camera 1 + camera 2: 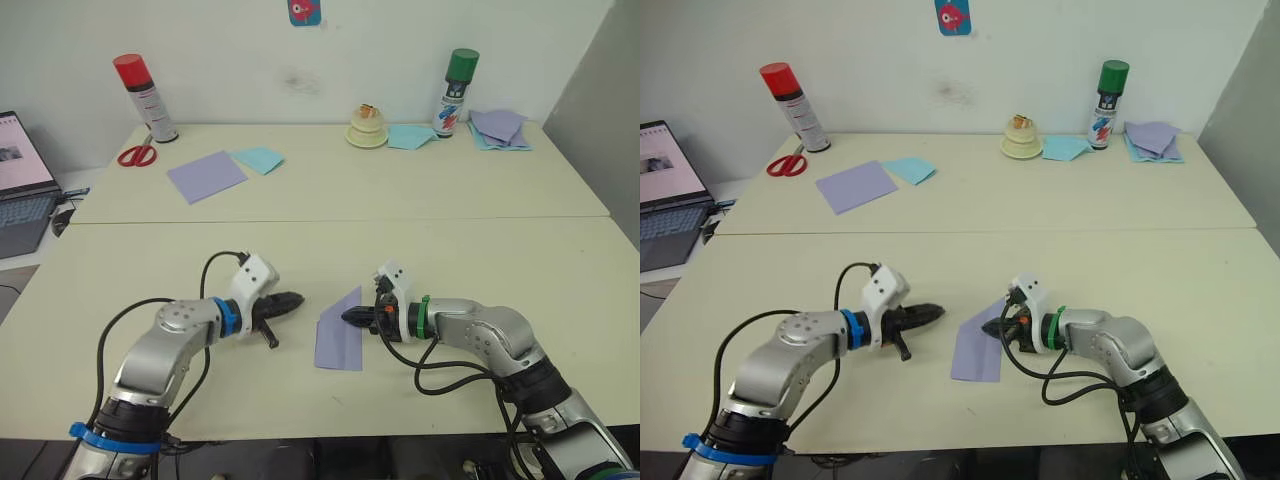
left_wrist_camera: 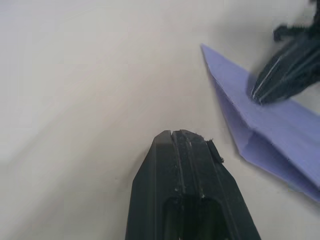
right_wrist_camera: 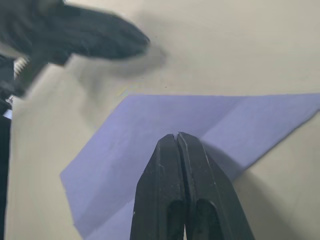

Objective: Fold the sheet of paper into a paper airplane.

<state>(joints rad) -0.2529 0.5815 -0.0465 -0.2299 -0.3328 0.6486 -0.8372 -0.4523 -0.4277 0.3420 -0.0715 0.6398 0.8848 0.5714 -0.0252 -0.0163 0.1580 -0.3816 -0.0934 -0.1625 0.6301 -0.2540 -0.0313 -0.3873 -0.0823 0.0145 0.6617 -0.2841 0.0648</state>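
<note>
The sheet of paper (image 1: pixel 338 340), lavender and partly folded with a pointed far end, lies flat on the table between my two grippers. My right gripper (image 1: pixel 347 316) is shut, and its tips rest on top of the paper's right part (image 3: pixel 150 130), with nothing between the fingers. My left gripper (image 1: pixel 297 298) is shut too and hovers a short way left of the paper's pointed end, apart from it. The left wrist view has the paper (image 2: pixel 270 130) with a raised fold edge and the right gripper's fingertips (image 2: pixel 285 75) pressing on it.
At the back left stand a red-capped spray can (image 1: pixel 145 97), red scissors (image 1: pixel 137 154), a smooth lavender square (image 1: pixel 206 176) and a light blue sheet (image 1: pixel 258 159). A green-capped can (image 1: pixel 457 93) and stacked sheets (image 1: pixel 500 128) sit back right. A laptop (image 1: pixel 20 185) is far left.
</note>
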